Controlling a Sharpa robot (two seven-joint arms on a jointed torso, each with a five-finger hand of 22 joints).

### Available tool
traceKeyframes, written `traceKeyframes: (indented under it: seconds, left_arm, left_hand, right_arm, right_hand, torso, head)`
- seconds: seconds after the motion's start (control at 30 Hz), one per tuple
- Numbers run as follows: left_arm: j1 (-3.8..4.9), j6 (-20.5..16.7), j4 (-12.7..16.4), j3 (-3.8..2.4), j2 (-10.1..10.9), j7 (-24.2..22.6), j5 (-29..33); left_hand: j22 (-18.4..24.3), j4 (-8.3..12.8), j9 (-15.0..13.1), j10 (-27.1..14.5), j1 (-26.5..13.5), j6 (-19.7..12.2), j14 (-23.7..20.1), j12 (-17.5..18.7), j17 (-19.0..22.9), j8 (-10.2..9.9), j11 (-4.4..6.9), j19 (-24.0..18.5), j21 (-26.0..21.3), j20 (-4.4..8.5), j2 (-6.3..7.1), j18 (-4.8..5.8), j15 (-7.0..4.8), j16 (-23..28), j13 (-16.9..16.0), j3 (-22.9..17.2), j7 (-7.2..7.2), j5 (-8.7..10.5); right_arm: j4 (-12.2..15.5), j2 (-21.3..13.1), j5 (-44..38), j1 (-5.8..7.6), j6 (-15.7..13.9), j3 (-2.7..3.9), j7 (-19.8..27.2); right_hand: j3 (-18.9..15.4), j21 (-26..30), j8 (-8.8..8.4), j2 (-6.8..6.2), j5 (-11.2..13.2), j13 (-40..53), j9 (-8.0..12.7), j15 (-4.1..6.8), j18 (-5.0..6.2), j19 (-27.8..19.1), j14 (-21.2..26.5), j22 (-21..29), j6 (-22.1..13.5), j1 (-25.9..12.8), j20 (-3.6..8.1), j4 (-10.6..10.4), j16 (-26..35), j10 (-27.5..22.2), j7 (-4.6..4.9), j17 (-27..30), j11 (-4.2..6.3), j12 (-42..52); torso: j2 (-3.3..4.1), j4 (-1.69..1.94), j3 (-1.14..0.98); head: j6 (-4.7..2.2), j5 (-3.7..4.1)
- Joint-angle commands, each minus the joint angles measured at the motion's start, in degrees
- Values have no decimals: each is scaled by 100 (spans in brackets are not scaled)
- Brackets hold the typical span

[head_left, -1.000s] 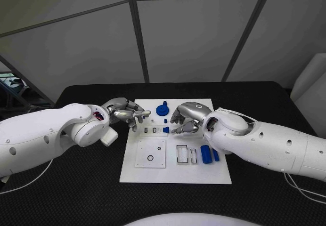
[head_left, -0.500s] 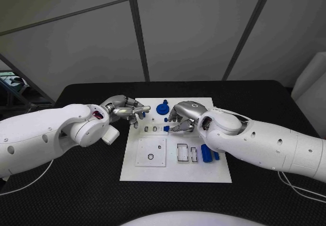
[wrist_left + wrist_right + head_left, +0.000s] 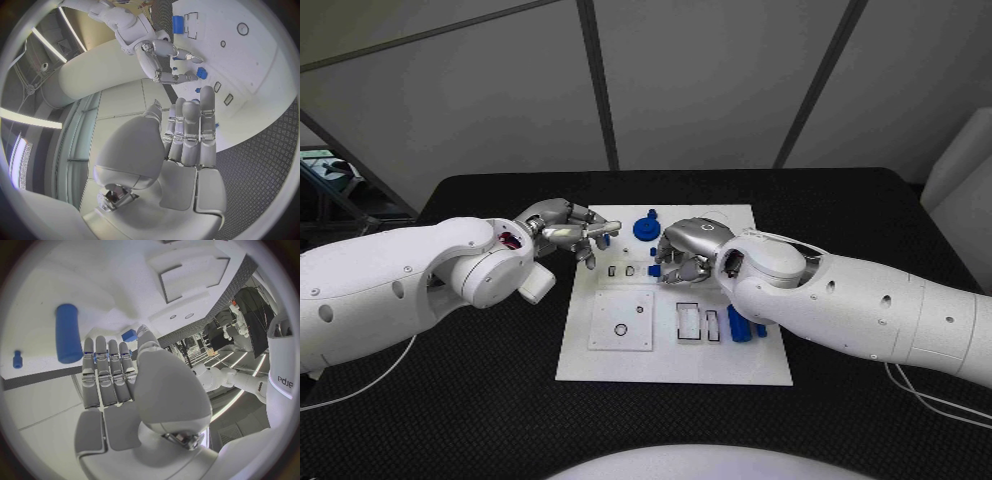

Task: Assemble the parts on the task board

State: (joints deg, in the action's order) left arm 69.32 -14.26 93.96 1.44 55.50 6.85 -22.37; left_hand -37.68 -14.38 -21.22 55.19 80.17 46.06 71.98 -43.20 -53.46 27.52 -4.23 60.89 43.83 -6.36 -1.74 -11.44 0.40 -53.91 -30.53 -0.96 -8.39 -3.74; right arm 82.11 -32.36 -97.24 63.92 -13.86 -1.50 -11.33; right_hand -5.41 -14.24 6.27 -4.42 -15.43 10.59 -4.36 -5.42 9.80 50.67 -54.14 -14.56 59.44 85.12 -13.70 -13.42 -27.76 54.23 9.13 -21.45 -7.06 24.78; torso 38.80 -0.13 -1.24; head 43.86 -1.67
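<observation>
The white task board (image 3: 674,350) lies in the middle of the black table (image 3: 877,400), with bare table all around it. The left hand (image 3: 564,232) hovers at the board's upper left edge, fingers curled, holding nothing. The right hand (image 3: 684,250) is over the board's upper middle, part open beside a small blue part (image 3: 653,271). A big blue cylinder (image 3: 737,325) lies by the board's right edge. A round blue knob (image 3: 646,229) stands near the top edge.

Even, cool, fairly bright light falls from above. The board (image 3: 672,340) is lit evenly, with soft shadows cast under both arms. Wrist views are bent strongly at the rim (fisheye), with bright light strips glaring there.
</observation>
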Motion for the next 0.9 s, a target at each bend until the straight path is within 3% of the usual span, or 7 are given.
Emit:
traceKeyframes:
  seconds: [0.03, 0.9]
  left_arm:
    - [4, 3, 5, -2, -8, -106, 43]
    - [5, 64, -32, -2, -38, -23, 43]
  left_hand:
    - [8, -5, 8, 8, 30, 8, 12, 1, -7, -20, -4, 11, -23, -19, 29, 96, 6, -26, 8, -34, -26, -22]
    - [14, -8, 29, 19, 46, 5, 33, -9, -16, -24, -3, 31, -32, -20, 30, 95, 6, -55, 27, -51, -27, -24]
  right_arm:
    - [-12, 13, -75, -10, 247, -17, 38]
    - [-116, 143, -286, -17, 421, -23, -2]
  right_hand:
    - [-37, 20, 19, 47, -26, 9, -8, 8, 14, -25, 64, -2, -49, 20, -7, 8, -47, -35, -12, 10, -7, 49]
    - [84, -40, 108, 229, -14, -26, -16, 100, 36, -1, 107, -80, 47, 269, -8, 72, -443, 0, -81, 60, 92, 305]
  torso:
    - [0, -7, 1]
    - [3, -10, 0]
  head:
    - [8, -9]
    - [50, -15]
